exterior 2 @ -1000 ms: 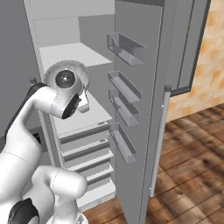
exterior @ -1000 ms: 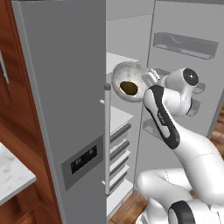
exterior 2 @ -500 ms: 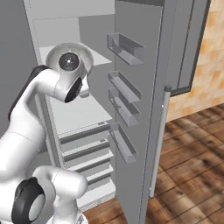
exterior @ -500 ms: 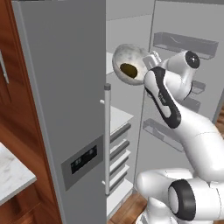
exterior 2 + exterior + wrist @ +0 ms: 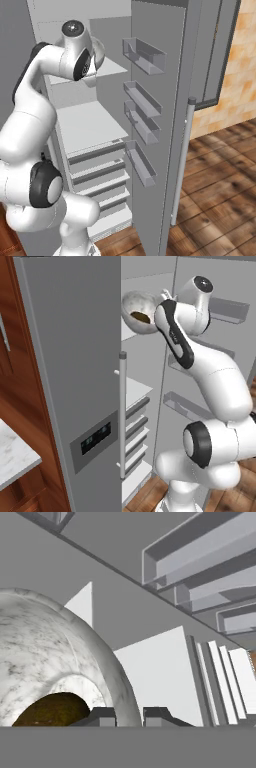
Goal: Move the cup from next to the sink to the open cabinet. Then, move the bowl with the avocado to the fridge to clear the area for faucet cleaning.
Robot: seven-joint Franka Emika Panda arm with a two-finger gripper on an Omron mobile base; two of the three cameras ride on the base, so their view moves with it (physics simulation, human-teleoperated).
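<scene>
Tall grey metallic fridge point(image 5: 75, 381) with a dark dispenser panel on its near door, standing open; its white shelves point(image 5: 87, 125) and drawers occupy the interior, and a column of grey door bins point(image 5: 142, 102) lines the inside of the far-right door. To the left of the fridge, reddish-brown wooden panelling point(image 5: 15, 421) and the corner of a white marbled worktop point(image 5: 12, 456) are visible; to the right, a wooden plank floor point(image 5: 220, 175) and a tan tiled wall point(image 5: 245, 45).

White jointed robot arm point(image 5: 210, 386) reaching up and into the upper part of the fridge opening.

Wide round white-grey marbled stone-look bowl point(image 5: 140, 311), held aloft at upper-shelf level just inside the fridge, tilted so that its hollow faces the left base camera (in the hand view its rim arches over the left half of the picture).

Pincer point(image 5: 129, 716), pressed together on the rim of the bowl; one dark finger lies inside the rim and one outside.

Small dark green-brown oval avocado point(image 5: 141, 317), resting low inside the tilted bowl, against its wall.
</scene>
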